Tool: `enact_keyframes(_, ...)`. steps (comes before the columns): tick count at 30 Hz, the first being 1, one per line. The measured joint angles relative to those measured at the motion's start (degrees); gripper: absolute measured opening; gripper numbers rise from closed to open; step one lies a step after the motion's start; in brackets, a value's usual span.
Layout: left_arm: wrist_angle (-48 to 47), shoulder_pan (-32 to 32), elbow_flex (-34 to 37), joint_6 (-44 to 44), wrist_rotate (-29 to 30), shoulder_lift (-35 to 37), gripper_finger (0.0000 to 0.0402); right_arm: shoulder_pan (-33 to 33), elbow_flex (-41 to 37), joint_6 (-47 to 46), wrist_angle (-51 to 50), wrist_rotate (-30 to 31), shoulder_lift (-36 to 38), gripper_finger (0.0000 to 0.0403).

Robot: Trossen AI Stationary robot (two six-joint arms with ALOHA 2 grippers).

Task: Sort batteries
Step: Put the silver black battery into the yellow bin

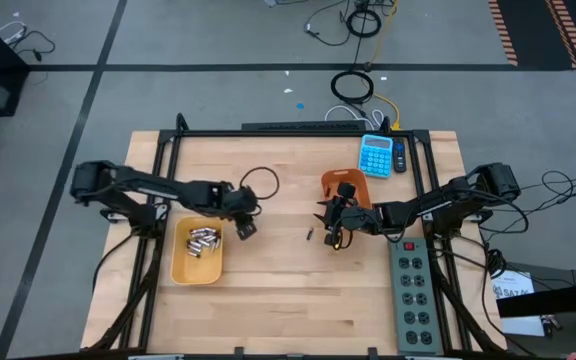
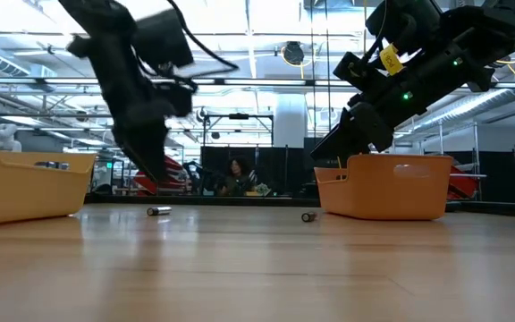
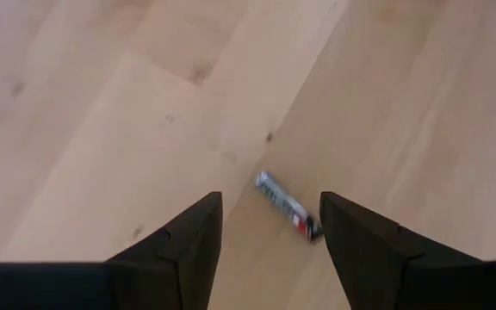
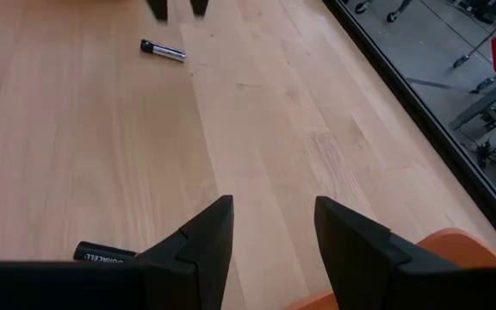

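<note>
My left gripper (image 3: 269,228) is open and hovers just above a silvery battery (image 3: 285,205) lying flat on the wood; the low view shows this battery (image 2: 158,211) under the fingertips. My right gripper (image 4: 269,232) is open, raised over the table beside the orange bin (image 1: 346,188). A small dark battery (image 4: 104,252) lies on the table just beside one of its fingers, also seen as the dark battery (image 1: 309,236) in the high view. Several silvery batteries (image 1: 203,240) lie in the yellow bin (image 1: 180,268).
A blue calculator (image 1: 376,155) sits near the table's far edge, beside the orange bin. A grey power strip (image 1: 413,290) lies along the right edge. Bare wood stretches across the near half of the table (image 1: 298,310).
</note>
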State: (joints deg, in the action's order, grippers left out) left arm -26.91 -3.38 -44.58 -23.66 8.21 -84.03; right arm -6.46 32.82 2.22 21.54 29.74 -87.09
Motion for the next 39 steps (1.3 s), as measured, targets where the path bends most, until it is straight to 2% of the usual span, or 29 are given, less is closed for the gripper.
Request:
enact_keyframes(4,5.6,0.0,0.0,-1.9,-0.7,-5.6,0.0205,0.0,0.0,0.0,0.0,0.0,0.0,0.0155)
enact_keyframes(9,5.7,0.0,-0.1,-4.4,-0.9,-9.8,0.0205,0.0,0.0,0.0,0.0,0.0,0.0,0.0155)
enact_keyframes(12,5.7,0.1,-0.2,-3.0,-1.1,-10.9,0.0194,0.0,0.0,0.0,0.0,0.0,0.0,0.0155)
enact_keyframes(14,5.7,0.5,-0.2,-0.2,-1.1,-10.9,0.0163,0.0,0.0,0.0,0.0,0.0,0.0,0.0155)
enact_keyframes(18,5.6,1.3,-1.0,3.8,-1.8,-11.0,0.0038,0.0,0.0,0.0,0.0,0.0,0.0,0.0155)
enact_keyframes(19,5.4,1.4,-1.2,4.7,-2.0,-11.0,0.0025,0.0,0.0,0.0,0.0,0.0,0.0,0.0155)
enact_keyframes(25,3.0,1.8,-3.8,8.0,-4.5,-10.1,0.0024,0.0,0.0,0.0,-0.2,0.0,0.0,0.0155)
enact_keyframes(31,-1.4,1.7,-6.2,9.0,-4.1,-2.4,0.0023,0.0,0.0,0.0,-0.5,0.0,0.0,0.0155)
enact_keyframes(33,-4.8,1.6,-6.9,8.1,-8.5,1.1,0.0023,0.0,0.0,0.0,-0.7,0.0,0.0,0.0155)
enact_keyframes(36,-11.7,1.0,-6.5,4.8,-21.1,5.9,0.0023,0.0,0.0,-0.2,-0.7,0.0,0.0,0.0155)
enact_keyframes(39,-20.5,3.2,-5.3,3.3,-25.8,9.1,0.0023,0.0,0.0,-0.4,-0.7,0.0,0.0,0.0155)
